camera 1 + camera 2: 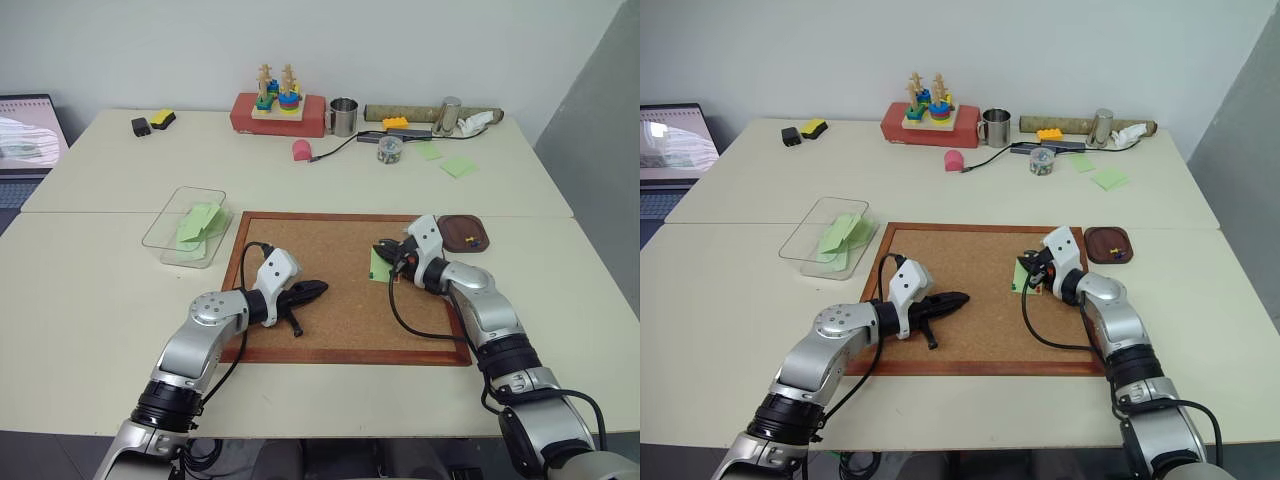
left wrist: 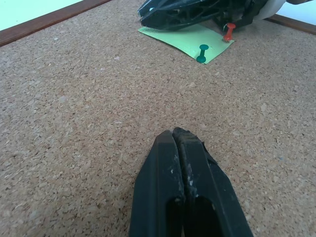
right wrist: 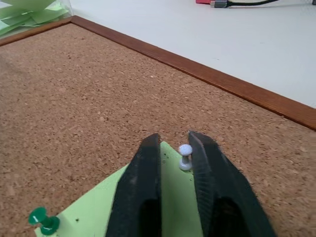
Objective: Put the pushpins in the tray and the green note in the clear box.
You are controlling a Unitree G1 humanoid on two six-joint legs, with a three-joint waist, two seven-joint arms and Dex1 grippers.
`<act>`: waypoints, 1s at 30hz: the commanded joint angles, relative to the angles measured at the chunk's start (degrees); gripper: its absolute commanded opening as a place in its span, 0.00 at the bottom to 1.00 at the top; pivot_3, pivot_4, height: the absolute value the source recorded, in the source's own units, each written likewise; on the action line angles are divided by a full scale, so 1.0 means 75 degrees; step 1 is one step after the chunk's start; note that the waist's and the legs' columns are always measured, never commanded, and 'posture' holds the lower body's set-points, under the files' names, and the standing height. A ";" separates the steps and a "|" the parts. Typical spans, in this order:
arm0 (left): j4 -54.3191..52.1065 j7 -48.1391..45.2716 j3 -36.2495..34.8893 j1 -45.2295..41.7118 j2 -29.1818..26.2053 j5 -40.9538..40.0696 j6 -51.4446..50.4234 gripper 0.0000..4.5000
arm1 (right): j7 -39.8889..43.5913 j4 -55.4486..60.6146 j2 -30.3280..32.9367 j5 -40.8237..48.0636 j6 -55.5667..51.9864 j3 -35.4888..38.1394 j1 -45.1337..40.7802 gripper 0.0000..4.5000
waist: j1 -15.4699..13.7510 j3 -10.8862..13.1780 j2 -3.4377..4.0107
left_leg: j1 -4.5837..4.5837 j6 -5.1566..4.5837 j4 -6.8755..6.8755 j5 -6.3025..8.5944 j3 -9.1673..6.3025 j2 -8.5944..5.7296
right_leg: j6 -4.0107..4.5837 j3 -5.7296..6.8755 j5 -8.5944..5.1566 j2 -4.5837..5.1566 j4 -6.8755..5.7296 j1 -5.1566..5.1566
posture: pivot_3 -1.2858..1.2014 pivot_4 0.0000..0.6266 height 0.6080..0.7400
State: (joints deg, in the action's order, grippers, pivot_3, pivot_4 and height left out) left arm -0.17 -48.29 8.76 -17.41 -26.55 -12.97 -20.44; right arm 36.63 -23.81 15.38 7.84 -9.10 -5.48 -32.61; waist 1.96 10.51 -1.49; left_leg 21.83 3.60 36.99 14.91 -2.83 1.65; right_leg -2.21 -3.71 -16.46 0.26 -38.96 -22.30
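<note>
the cork board (image 1: 340,290) is speckled tan with a reddish-brown wooden frame; the green note (image 2: 190,42) on it is pale green, pinned by a dark green pushpin (image 2: 202,53), a red pushpin (image 2: 228,31) and a white pushpin (image 3: 185,156); the tray (image 1: 464,231) is dark brown; the clear box (image 1: 185,226) holds light-green slips; both pincers' fingers (image 2: 185,192) are black; the bench (image 1: 90,290) is cream
</note>
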 commanded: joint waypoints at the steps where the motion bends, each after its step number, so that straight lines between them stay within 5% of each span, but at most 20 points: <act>1: 0.0174 -0.0052 0.0240 0.0139 -0.0037 0.0190 -0.0052 0.00 | 0.0072 0.0320 -0.0016 0.0071 0.0357 0.0133 -0.0088 0.01 | 0.0000 0.0000 0.0000 | 0.0000 0.0000 0.0000 0.0000 0.0000 0.0000 | 0.0000 -0.0001 0.0000 0.0000 0.0000 0.0000 | 0.52 0.24 1.00; 23: 0.0099 -0.0068 0.0605 0.0302 -0.0364 0.0279 -0.0918 0.00 | 0.0371 0.1327 0.0141 0.0386 0.0264 0.0348 0.0185 0.01 | 0.0052 -0.0012 0.0018 | -0.0010 0.0000 -0.0003 0.0000 0.0001 0.0000 | 0.0001 -0.0002 0.0000 -0.0001 -0.0002 0.0005 | 0.52 0.24 1.00; 30: -0.0061 -0.0019 0.0585 0.0374 -0.0336 0.0263 -0.0900 0.00 | -0.0396 0.1201 0.0148 0.0479 0.0249 0.0975 -0.0035 0.01 | 0.0052 -0.0012 0.0018 | -0.0009 0.0000 -0.0003 0.0000 0.0002 0.0000 | 0.0001 -0.0003 0.0000 -0.0001 0.0000 0.0005 | 0.52 0.24 1.00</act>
State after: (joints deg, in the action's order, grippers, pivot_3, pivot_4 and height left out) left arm -2.45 -48.05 10.37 -17.49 -28.52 -12.60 -24.73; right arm 37.04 -15.87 15.95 10.32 -8.38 -2.21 -30.77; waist 2.34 10.42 -1.35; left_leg 21.77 3.60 36.97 14.91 -2.82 1.65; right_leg -2.21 -3.73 -16.46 0.25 -38.96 -22.26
